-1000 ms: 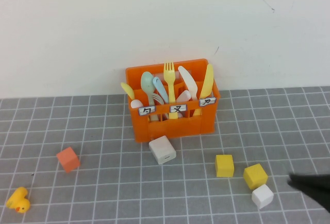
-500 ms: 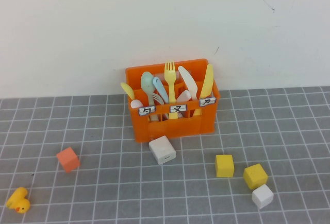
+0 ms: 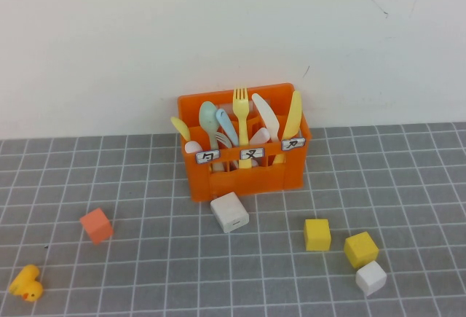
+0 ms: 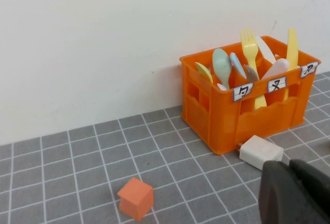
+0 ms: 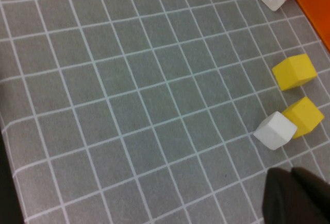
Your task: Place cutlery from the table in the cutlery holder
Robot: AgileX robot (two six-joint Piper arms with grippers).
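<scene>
The orange cutlery holder (image 3: pixel 247 175) stands on the grey tiled table (image 3: pixel 145 186) against the white wall. The cutlery stands upright inside it: a pale yellow fork (image 3: pixel 239 106) in the middle compartment and a light blue round-ended utensil (image 3: pixel 226 126) to its left. No cutlery lies on the table. Neither gripper shows in the high view. In the left wrist view my left gripper (image 4: pixel 290 170) is shut and empty, off the holder (image 4: pixel 216 121) near the white block. My right gripper (image 5: pixel 290 171) is shut and empty above bare tiles beside the small cubes.
A mint-green spoon (image 3: pixel 209 119), a white knife (image 3: pixel 266 116) and a yellow knife (image 3: pixel 293 115) also stand in the holder. In front lie a white block (image 3: pixel 229 212), an orange cube (image 3: pixel 96 225), a yellow duck (image 3: pixel 25 283), two yellow cubes (image 3: pixel 317 234) (image 3: pixel 360 248) and a white cube (image 3: pixel 370 278).
A dark arm tip that showed at the lower right edge of the high view a second ago has drawn out of that view. Nothing on the table has moved.
</scene>
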